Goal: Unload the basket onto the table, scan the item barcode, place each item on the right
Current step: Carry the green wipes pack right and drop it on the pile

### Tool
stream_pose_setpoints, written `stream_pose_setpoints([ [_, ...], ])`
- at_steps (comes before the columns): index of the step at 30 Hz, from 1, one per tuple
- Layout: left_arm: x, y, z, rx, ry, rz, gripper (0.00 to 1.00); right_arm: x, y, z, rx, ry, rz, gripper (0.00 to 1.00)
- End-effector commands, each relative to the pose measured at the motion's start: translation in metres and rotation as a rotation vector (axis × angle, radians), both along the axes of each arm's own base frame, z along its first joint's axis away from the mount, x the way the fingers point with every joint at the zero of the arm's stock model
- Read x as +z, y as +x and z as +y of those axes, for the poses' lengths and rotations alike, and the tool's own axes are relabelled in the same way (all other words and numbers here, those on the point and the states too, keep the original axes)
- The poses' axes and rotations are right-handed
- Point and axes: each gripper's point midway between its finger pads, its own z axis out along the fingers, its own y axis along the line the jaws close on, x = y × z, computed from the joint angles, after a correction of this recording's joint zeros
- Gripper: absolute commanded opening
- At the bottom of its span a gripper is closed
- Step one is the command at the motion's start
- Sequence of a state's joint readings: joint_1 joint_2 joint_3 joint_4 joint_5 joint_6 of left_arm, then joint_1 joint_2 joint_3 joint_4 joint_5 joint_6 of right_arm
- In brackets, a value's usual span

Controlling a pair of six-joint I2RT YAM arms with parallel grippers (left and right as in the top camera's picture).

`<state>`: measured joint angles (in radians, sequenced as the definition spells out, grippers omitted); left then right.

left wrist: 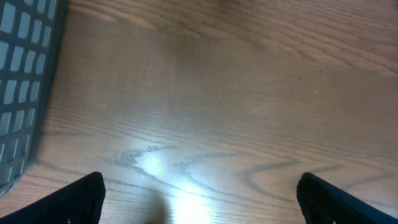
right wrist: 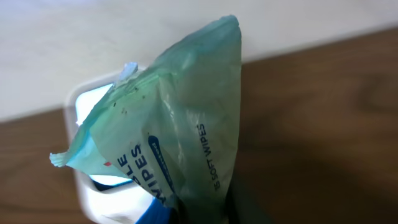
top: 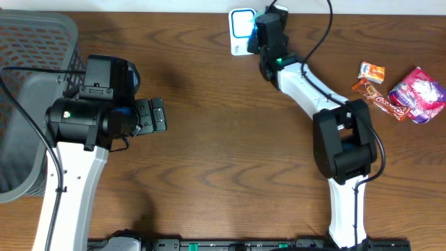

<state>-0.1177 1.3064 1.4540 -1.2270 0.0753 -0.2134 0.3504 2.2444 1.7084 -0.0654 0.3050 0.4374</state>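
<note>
**op:** Right wrist cam: my right gripper (top: 267, 31) is clenched on the wipes pack (right wrist: 180, 137), dangling it over the scanner (right wrist: 84, 118); left gripper (left wrist: 200, 198) hangs wide open, holding nothing.

**reply:** Floppy pack; I'd worry the barcode faces away, or it slips.

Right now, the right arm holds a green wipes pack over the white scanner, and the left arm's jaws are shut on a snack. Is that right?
Not quite. On the left arm the jaws are wide open and empty over the table, as the left wrist view shows. The right arm does hold the wipes pack over the white scanner.
</note>
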Motion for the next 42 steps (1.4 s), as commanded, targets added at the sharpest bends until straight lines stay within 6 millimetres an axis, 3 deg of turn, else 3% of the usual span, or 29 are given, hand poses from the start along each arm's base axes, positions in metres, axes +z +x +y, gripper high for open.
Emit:
stream_pose_setpoints([
  [1, 0.001, 0.001, 0.003, 0.014, 0.006, 0.0, 0.98, 0.063, 0.001, -0.081, -0.195, -0.045, -0.06, 0.01],
  [6, 0.001, 0.001, 0.003, 0.014, 0.006, 0.0, 0.98, 0.083, -0.032, -0.186, -0.332, -0.318, 0.075, 0.01],
  [10, 0.001, 0.001, 0.003, 0.014, 0.006, 0.0, 0.98, 0.072, -0.064, -0.253, -0.337, -0.514, 0.275, 0.01],
  [15, 0.001, 0.001, 0.003, 0.014, 0.006, 0.0, 0.98, 0.036, -0.105, -0.314, -0.372, -0.549, 0.502, 0.01],
  [18, 0.001, 0.001, 0.003, 0.014, 0.006, 0.0, 0.98, 0.019, -0.122, -0.335, -0.399, -0.541, 0.572, 0.01],
  [19, 0.001, 0.001, 0.003, 0.014, 0.006, 0.0, 0.98, 0.014, -0.126, -0.341, -0.402, -0.53, 0.585, 0.07],
  [20, 0.001, 0.001, 0.003, 0.014, 0.006, 0.0, 0.98, 0.01, -0.129, -0.345, -0.406, -0.513, 0.595, 0.22],
  [23, 0.001, 0.001, 0.003, 0.014, 0.006, 0.0, 0.98, 0.003, -0.136, -0.356, -0.411, -0.479, 0.614, 0.86],
  [24, 0.001, 0.001, 0.003, 0.014, 0.006, 0.0, 0.98, 0.003, -0.14, -0.361, -0.418, -0.475, 0.625, 0.99],
  [29, 0.001, 0.001, 0.003, 0.014, 0.006, 0.0, 0.98, 0.011, -0.149, -0.361, -0.422, -0.475, 0.64, 0.99],
  [34, 0.001, 0.001, 0.003, 0.014, 0.006, 0.0, 0.98, 0.056, -0.155, -0.349, -0.478, -0.427, 0.538, 0.99],
  [38, 0.001, 0.001, 0.003, 0.014, 0.006, 0.0, 0.98, 0.106, -0.164, -0.316, -0.415, -0.332, 0.428, 0.99],
  [42, 0.001, 0.001, 0.003, 0.014, 0.006, 0.0, 0.98, 0.148, -0.183, -0.26, -0.219, -0.17, 0.341, 0.99],
])
